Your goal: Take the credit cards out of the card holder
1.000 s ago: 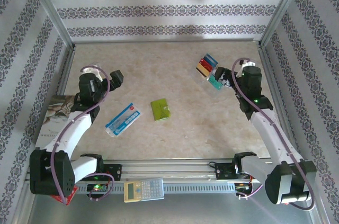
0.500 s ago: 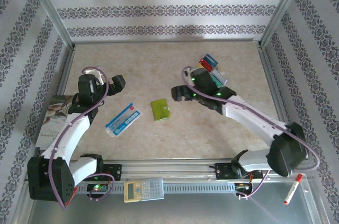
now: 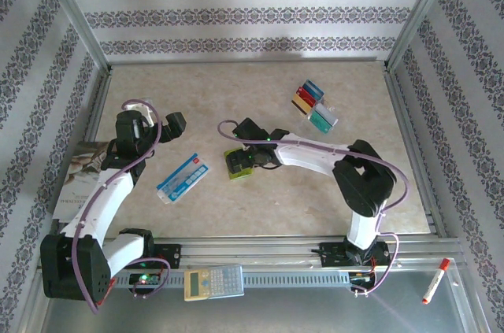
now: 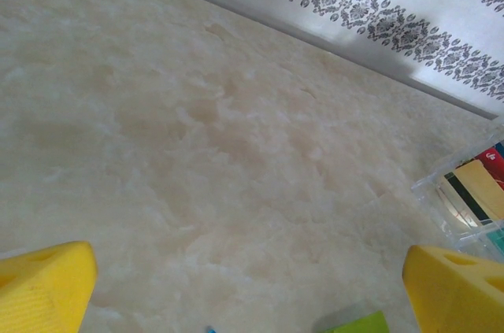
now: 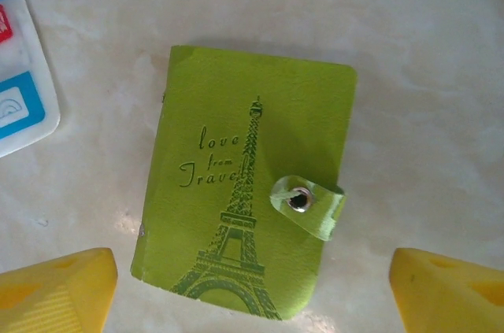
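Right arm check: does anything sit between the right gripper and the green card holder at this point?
Nothing visible does. The right gripper, jaws open, hangs directly above the card holder, which lies closed with its strap snapped. The blue-and-white packet lies off to one side, apart from it.

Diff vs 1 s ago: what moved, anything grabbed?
The right end effector swung from beside the credit cards at far right to the centre. It is now over the closed card holder, jaws open, nothing held. The left end effector, card holder, cards and blue-and-white packet stayed put.
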Motion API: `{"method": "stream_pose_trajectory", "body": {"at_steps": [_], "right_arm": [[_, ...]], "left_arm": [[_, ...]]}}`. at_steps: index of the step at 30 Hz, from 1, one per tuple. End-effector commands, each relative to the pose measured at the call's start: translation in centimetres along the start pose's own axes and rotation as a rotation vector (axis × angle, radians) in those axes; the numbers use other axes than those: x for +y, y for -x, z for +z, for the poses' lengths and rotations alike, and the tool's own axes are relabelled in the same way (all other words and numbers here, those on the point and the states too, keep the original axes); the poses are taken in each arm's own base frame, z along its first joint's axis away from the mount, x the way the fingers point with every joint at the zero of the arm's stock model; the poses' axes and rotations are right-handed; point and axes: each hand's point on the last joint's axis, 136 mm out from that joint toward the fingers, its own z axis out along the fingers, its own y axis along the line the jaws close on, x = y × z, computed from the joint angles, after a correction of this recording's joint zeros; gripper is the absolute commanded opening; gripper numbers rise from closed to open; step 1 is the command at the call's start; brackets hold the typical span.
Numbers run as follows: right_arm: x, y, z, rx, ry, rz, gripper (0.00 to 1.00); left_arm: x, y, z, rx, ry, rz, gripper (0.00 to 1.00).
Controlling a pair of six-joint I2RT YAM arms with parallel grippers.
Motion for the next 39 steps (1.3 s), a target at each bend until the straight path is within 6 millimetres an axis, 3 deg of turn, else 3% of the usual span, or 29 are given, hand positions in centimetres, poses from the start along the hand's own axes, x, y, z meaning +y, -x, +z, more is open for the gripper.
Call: {"method": "stream_pose_trajectory", "body": {"at_steps": [1, 8, 13, 20, 26, 31, 35, 39], "right_arm": [[-0.4, 0.1, 0.6, 0.022, -0.061, 0.052, 0.84], [-0.9, 0.5, 2.8, 0.032, -0.117, 0.121, 0.68], [-1.3, 0.0, 3.6, 0.051, -0.14, 0.185, 0.63], [-3.1, -3.1, 3.6, 0.107, -0.194, 0.278, 0.61], [-3.8, -5.4, 2.5, 0.112, -0.159, 0.396, 0.6], [-2.2, -3.2, 0.0, 0.048, -0.025, 0.409, 0.62], [-2.5, -1.7, -2.1, -0.014, 0.026, 0.39, 0.63], [-2.4, -1.7, -2.0, 0.019, 0.059, 0.302, 0.56]], "left_arm": [[0.3, -0.1, 0.3, 0.02, 0.009, 0.008, 1.0], [-0.4, -1.2, 1.4, 0.101, -0.042, -0.064, 1.0], [1.4, -4.1, 1.6, 0.228, 0.075, -0.212, 1.0], [-0.6, -8.9, 0.9, 0.409, 0.014, -0.312, 0.99], [-4.1, -13.9, 0.5, 0.594, -0.074, -0.337, 0.95], [-7.5, -17.6, 1.2, 0.706, -0.104, -0.312, 0.87], [-9.3, -20.4, 1.6, 0.75, -0.104, -0.349, 0.74], [-9.9, -22.4, 2.3, 0.749, -0.091, -0.386, 0.59]]}}
